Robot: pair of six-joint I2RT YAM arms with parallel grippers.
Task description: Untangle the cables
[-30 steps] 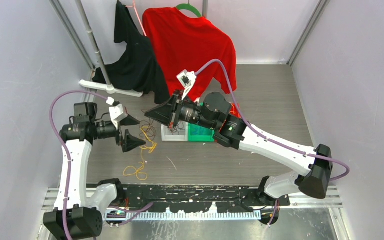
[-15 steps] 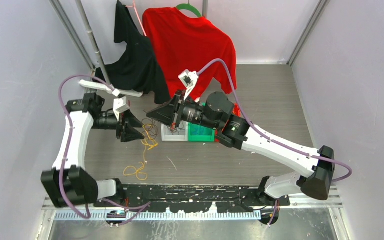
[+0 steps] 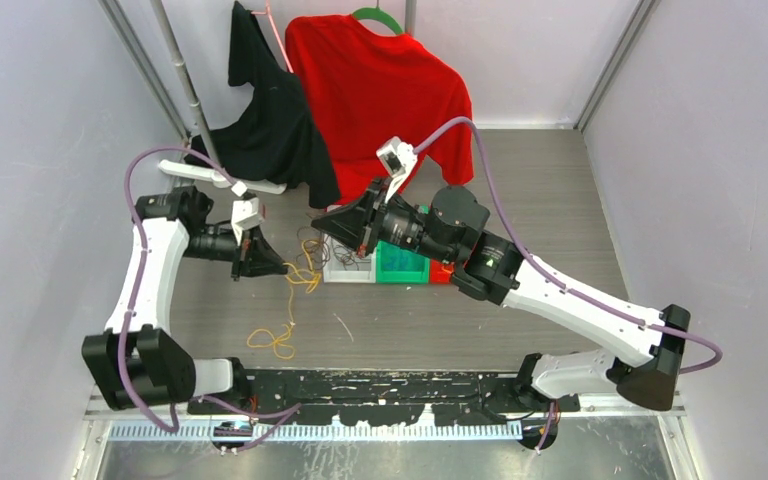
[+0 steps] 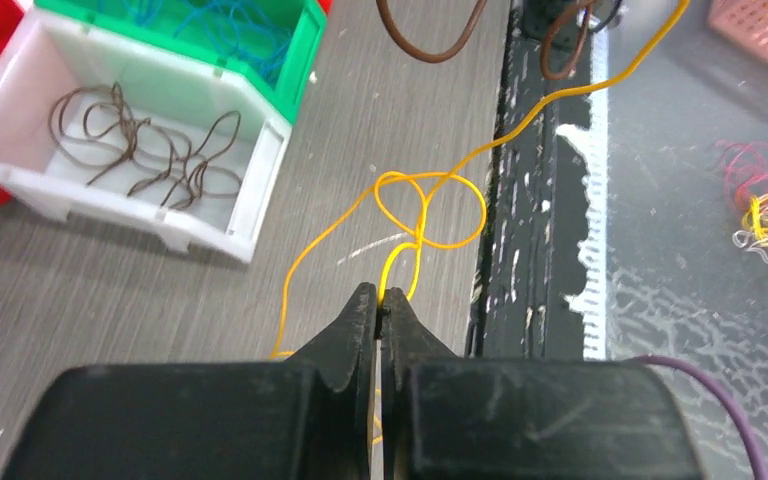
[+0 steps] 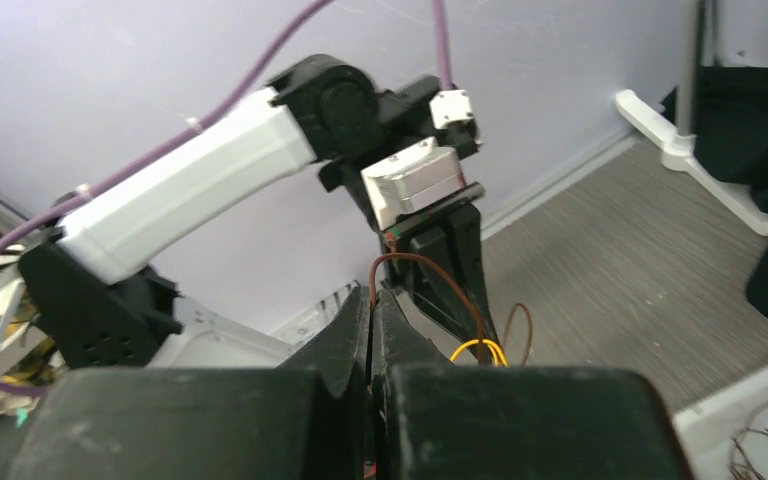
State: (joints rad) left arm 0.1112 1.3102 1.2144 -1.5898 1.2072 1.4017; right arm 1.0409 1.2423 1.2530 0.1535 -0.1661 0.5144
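Cable grips on both sides: the left tool (image 4: 380,300) is clamped on the orange-yellow cable (image 4: 483,212), which loops into a knot just ahead of its tips above the bench (image 4: 110,290). The right tool (image 5: 372,298) is clamped on a dark brown cable (image 5: 415,256) arching from its tips. To the right of the left tool, a white bin (image 4: 260,190) holds brown strands, and a green bin (image 4: 300,60) holds blue ones.

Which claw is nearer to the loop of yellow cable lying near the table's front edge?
Left. The left claw, shut on a yellow cable, is just behind the loop; the right claw is farther back.
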